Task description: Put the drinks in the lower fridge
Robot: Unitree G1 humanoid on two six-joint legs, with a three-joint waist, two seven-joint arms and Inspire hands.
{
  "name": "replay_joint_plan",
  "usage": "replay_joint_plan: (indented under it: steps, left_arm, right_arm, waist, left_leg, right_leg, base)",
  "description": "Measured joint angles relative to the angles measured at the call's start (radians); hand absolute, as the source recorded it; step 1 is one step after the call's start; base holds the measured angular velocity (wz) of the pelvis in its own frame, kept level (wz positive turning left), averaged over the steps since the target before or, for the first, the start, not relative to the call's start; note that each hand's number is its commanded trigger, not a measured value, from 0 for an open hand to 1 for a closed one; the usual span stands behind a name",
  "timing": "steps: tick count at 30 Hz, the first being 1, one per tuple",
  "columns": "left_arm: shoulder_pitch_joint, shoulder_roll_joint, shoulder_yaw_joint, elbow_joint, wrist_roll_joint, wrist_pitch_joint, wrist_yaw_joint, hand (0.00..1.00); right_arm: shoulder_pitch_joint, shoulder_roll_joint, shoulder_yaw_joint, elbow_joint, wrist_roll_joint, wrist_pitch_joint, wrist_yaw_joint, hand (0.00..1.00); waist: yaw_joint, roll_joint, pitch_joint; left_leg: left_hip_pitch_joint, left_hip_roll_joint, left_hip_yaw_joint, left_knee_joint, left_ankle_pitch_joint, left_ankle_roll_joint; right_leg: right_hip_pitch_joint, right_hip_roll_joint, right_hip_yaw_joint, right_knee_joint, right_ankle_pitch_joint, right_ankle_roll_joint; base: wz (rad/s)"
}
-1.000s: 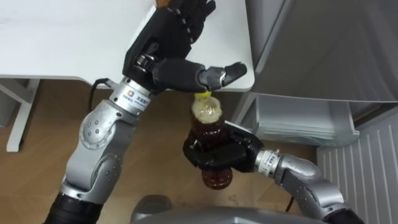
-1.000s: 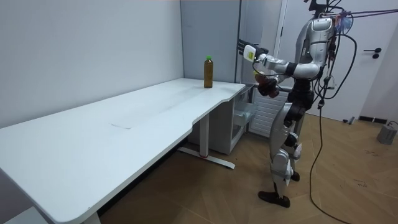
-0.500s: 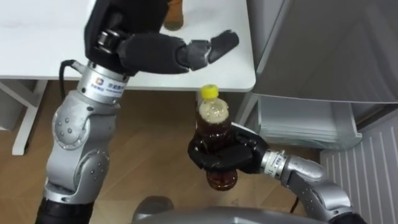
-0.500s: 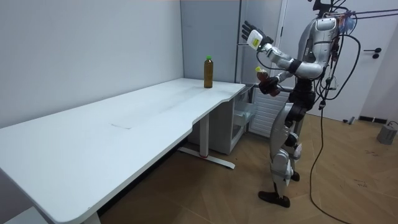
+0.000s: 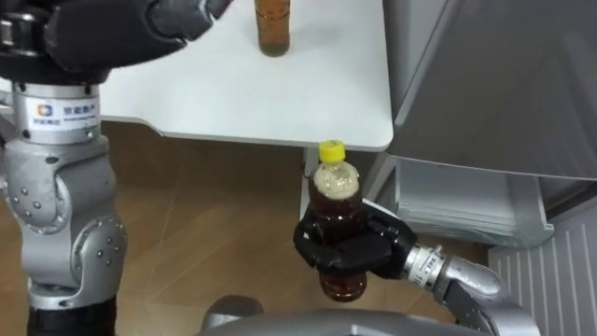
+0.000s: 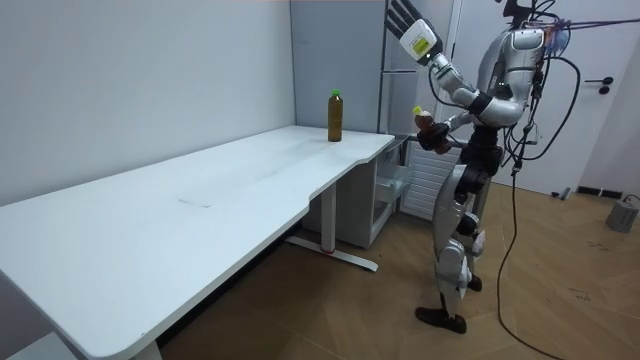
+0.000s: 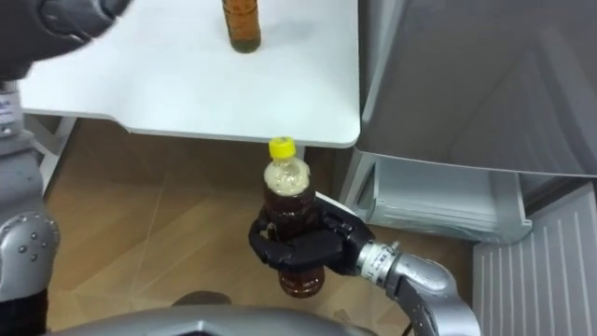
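Fingers (image 5: pixel 338 252), right hand (image 5: pixel 375 245), clasp bottle (image 5: pixel 334 191); room view shows left hand (image 6: pixel 406 18) high, splayed.

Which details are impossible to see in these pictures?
- Left eye view: cap of the table bottle, cut off by the top edge.
- Middle of the held bottle, wrapped by the right robot hand.
- Room view: inside of the lower fridge, too small, partly behind the table.

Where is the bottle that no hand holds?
In the left eye view, top centre: the free bottle stands upright on the white table, near its right corner.
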Motion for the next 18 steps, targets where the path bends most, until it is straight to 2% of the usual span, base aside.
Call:
replay_joint_plan:
  steps: [4,9,12,14,18]
  left_arm:
    - [0.021,-0.002,0.055,0.0,0.034,-0.011,0.114,0.0]
    - [0.048,-0.001,0.117,0.044,0.071,-0.029,0.253,0.0]
    - [0.081,-0.001,0.155,0.125,0.071,-0.03,0.338,0.0]
    - [0.123,0.0,0.171,0.219,0.065,-0.029,0.405,0.0]
    - [0.182,0.0,0.166,0.392,0.038,-0.024,0.482,0.0]
  right_arm:
    - [0.014,-0.006,-0.022,0.0,-0.006,0.0,0.0,1.0]
    - [0.018,-0.002,-0.045,-0.001,-0.006,0.0,0.001,1.0]
    - [0.019,-0.002,-0.054,-0.003,-0.018,0.004,-0.006,1.0]
    - [0.029,-0.001,-0.053,-0.003,-0.018,0.012,-0.027,1.0]
    - [0.031,-0.004,-0.053,0.0,-0.018,0.021,-0.062,1.0]
  waist:
    - [0.017,0.01,-0.0054]
    - [0.032,0.017,-0.0054]
    - [0.035,0.019,-0.0075]
    - [0.033,0.016,-0.01]
    - [0.036,0.011,-0.0133]
  left_leg:
    - [0.001,0.0,-0.004,0.0,0.0,0.0]
    - [0.005,0.0,-0.007,-0.02,0.01,-0.005]
    - [0.004,0.0,-0.008,-0.021,0.013,-0.006]
    - [0.02,-0.001,-0.006,-0.028,0.016,-0.007]
    - [0.031,0.0,-0.003,-0.043,0.021,-0.008]
  right_leg:
    - [0.001,0.0,-0.001,0.002,0.0,0.0]
    - [0.001,0.002,-0.002,0.002,0.0,0.0]
    - [0.007,0.004,-0.001,-0.014,-0.002,-0.005]
    - [0.018,0.005,0.001,-0.02,-0.002,-0.006]
    - [0.023,0.007,0.003,-0.028,0.0,-0.009]
  base:
    - [0.0]
    - [0.0]
    - [0.0]
    - [0.0]
    - [-0.01]
